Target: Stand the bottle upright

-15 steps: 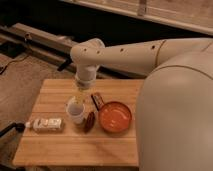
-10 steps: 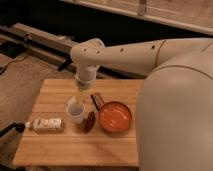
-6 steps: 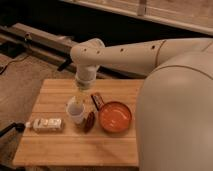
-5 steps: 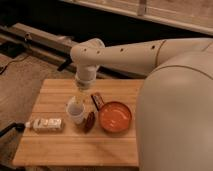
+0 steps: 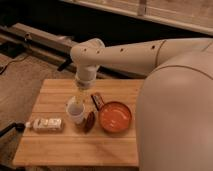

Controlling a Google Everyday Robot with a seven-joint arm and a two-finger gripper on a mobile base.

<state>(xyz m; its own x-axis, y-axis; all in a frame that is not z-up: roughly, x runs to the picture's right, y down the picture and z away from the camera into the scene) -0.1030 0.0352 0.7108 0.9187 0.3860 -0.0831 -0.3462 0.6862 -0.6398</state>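
Observation:
The bottle (image 5: 46, 124) lies on its side near the left edge of the wooden table (image 5: 60, 150), white cap pointing left, pale label facing up. My gripper (image 5: 80, 96) hangs from the white arm over the middle of the table, directly above a white cup (image 5: 76, 112) and to the right of the bottle, well apart from it. It stands open and holds nothing.
An orange bowl (image 5: 116, 117) sits right of the cup. A brown rounded object (image 5: 90, 121) lies between cup and bowl, with a dark snack bar (image 5: 97, 101) behind it. My white body fills the right side. Floor lies beyond the table's left edge.

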